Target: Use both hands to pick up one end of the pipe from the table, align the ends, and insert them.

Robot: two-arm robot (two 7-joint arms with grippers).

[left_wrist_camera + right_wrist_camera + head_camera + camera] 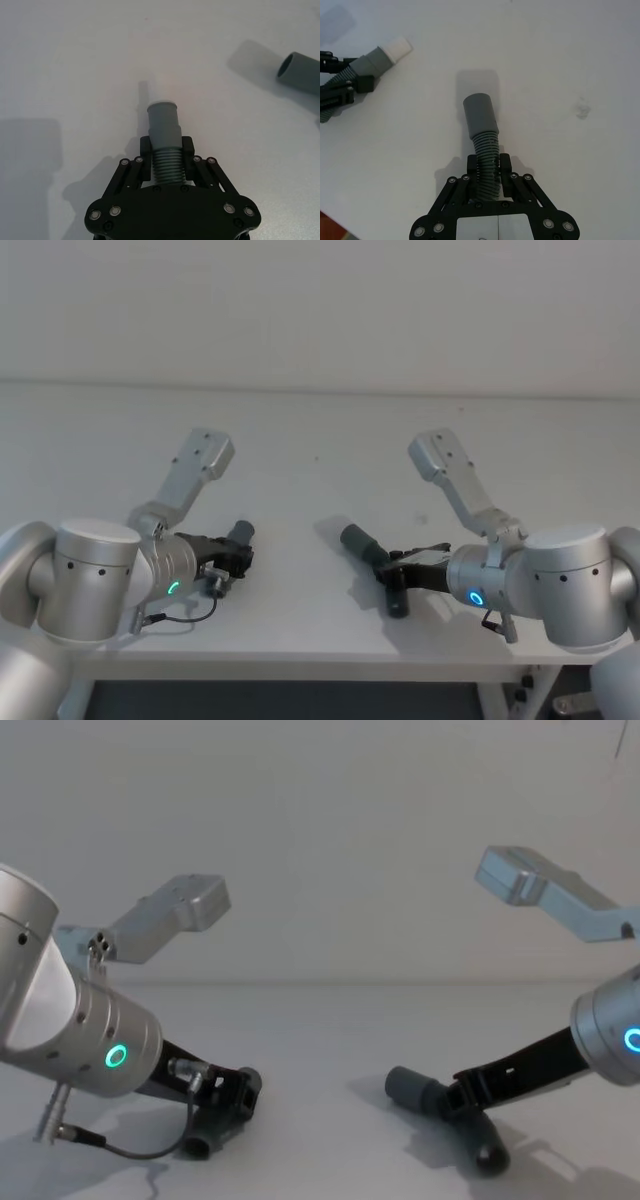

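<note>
2 pipe pcs, 2 grippers. Left gripper (166, 146) fingers are clamping the stubby piece (163, 120) at its ribs; right gripper (490, 162) fingers are clamping the longer piece (481, 116) mid-corrugation. Both pcs are sitting low by the worktop (300, 440), well apart.

My table (330, 440) is a plain, pale grey-white top that runs back to a smooth off-white wall (320, 300), meeting it in 1 straight seam. Soft, even light lies over both, throwing faint grey shadows on the top. Below the near edge I see a dark strip of floor (290, 702).
</note>
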